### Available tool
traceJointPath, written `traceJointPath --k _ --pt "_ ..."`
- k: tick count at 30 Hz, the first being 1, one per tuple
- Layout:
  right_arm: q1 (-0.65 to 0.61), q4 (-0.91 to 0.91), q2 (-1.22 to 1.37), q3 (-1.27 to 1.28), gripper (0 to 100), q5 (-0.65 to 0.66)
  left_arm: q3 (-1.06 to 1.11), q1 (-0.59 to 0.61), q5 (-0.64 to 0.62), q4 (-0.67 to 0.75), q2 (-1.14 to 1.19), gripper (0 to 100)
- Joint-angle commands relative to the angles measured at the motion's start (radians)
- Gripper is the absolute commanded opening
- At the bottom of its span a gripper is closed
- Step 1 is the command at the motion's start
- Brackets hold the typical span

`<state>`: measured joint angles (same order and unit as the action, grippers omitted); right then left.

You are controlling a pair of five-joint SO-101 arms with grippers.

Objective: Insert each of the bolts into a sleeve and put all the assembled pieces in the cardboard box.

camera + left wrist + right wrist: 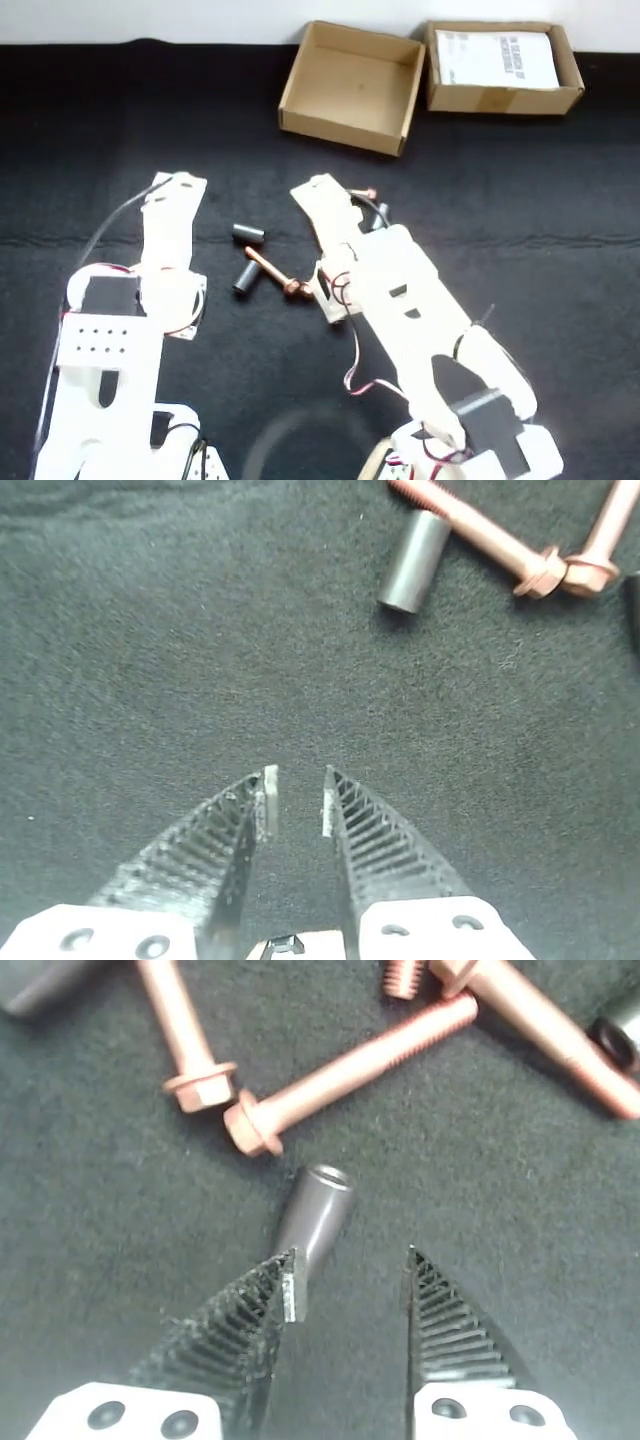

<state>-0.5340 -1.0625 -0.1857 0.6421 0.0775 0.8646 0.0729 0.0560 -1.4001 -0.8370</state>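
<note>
Sleeve (312, 1215) lies on table (560, 250) beside loose bolts (350, 1065), near end touching one fingertip of right pincer (350, 1280), which is spread, pinching nothing. Left pincer (297, 800) slightly spread, low over table. Cardboard box (340, 130) well apart, far side.

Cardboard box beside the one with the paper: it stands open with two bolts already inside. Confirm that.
Wrong on the contents. The cardboard box stands open, but no bolts are inside; the high view shows its bare floor. A bolt lies out on the table.
</note>
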Motion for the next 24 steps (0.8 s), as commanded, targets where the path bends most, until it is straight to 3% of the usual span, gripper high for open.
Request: traceJointPath --k 1,18,23,24 --pt "-0.018 0.036 0.041 -0.007 16.3 -0.014 0.031 -0.01 0.002 0.028 0.001 10" --pt "-0.113 0.148 0.219 -0.007 15.8 -0.057 0.058 -0.007 0.002 0.04 0.001 10" --pt "-0.111 0.165 0.259 -0.01 0.2 -0.057 0.058 -0.007 0.002 0.04 0.001 10" --pt "-0.111 0.163 0.259 -0.013 1.2 -0.057 0.058 -0.007 0.002 0.041 0.001 10"
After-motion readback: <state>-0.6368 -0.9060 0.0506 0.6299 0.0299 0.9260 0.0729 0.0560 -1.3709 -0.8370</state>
